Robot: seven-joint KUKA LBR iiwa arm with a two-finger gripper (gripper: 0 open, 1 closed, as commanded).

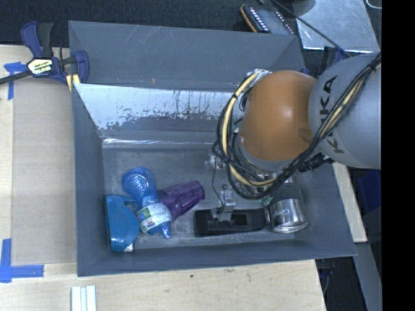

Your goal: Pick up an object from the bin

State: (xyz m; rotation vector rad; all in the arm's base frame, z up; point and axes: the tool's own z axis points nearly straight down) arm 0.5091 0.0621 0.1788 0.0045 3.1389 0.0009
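Note:
My gripper (226,207) hangs low in the bin, right of the middle, its tip just over the top of a flat black rectangular block (227,223) that lies along the front wall. Whether it touches the block I cannot make out. A shiny silver can (286,214) lies right beside the block's right end. To the left of the gripper a purple cup (181,197) lies on its side.
At the front left lie a blue plastic bottle (147,201) with a white and green label and a flat blue thing (120,223) against the left wall. The arm's orange dome and cables cover the bin's right middle.

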